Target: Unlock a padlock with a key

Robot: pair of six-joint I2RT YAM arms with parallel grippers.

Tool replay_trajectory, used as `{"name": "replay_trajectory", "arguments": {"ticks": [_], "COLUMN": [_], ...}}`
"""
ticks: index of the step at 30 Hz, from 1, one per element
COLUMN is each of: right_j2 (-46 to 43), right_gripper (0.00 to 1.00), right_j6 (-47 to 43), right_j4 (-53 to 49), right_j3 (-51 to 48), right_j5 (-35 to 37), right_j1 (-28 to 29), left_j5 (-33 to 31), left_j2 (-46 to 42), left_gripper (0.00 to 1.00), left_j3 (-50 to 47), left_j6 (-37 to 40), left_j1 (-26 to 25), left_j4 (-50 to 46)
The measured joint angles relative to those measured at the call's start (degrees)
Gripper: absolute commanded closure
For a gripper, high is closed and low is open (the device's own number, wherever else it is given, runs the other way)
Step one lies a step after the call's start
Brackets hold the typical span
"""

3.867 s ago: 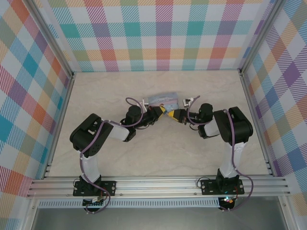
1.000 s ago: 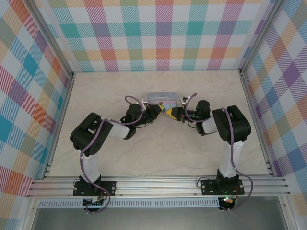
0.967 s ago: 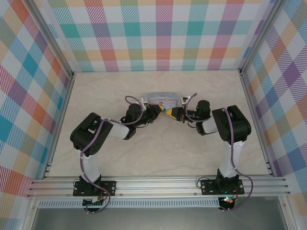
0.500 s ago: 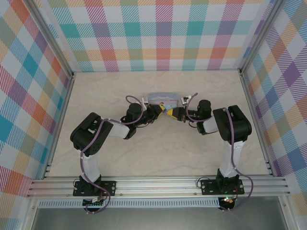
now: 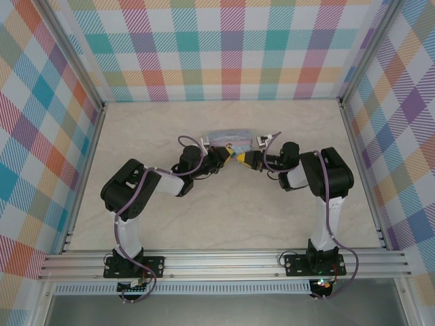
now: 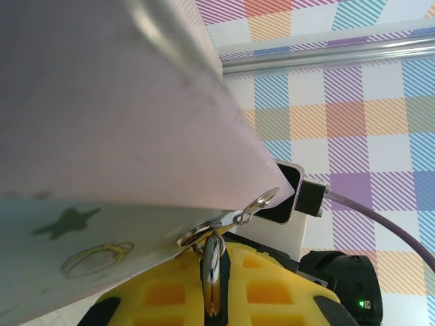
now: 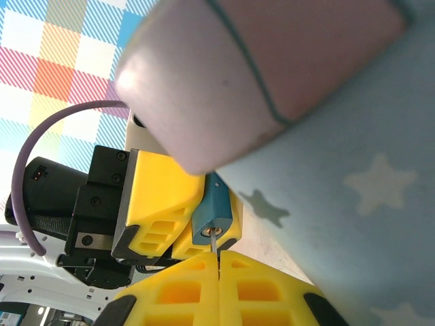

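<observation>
The teal-blue padlock (image 7: 216, 209) is clamped between the yellow fingers (image 7: 163, 193) of my left gripper (image 5: 225, 155), its keyhole end turned toward my right gripper (image 7: 218, 261). That gripper is shut on the key (image 7: 215, 246). Only the key's thin grey shaft shows, and it reaches into the keyhole. In the left wrist view the silvery shackle (image 6: 212, 268) stands in the slit of my left gripper (image 6: 213, 261), which is shut. A ring with a small spare key (image 6: 262, 202) hangs through the shackle. In the top view my right gripper (image 5: 244, 159) meets the left one tip to tip.
The pale blue tin (image 5: 230, 138) with star prints lies directly behind both grippers. It looms close in both wrist views, as the tin's wall (image 6: 102, 102) in one and its blue face (image 7: 340, 170) in the other. Checked walls enclose the table (image 5: 224, 217) on three sides.
Since about four seconds ago both grippers have shifted slightly back toward the tin, which now lies straighter. Over the last second almost nothing has moved.
</observation>
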Motion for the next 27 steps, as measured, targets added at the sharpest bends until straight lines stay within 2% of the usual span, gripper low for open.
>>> {"name": "replay_trajectory", "arguments": {"ticks": [12, 27], "right_j2": [1.7, -0.8], "right_gripper": [0.99, 1.0], "right_j6": [0.3, 5.9], "right_j4": [1.8, -1.8], "right_j3": [0.3, 0.1], "right_j5": [-0.1, 1.5], "right_j1": [-0.1, 0.3], "left_j5": [0.0, -0.2], "left_j2": [0.5, 0.5], "left_gripper": [1.0, 1.0], "left_j3": [0.0, 0.2], "left_j6": [-2.2, 4.0], "left_j1": [0.0, 0.0], "left_j4": [-0.2, 0.0]}}
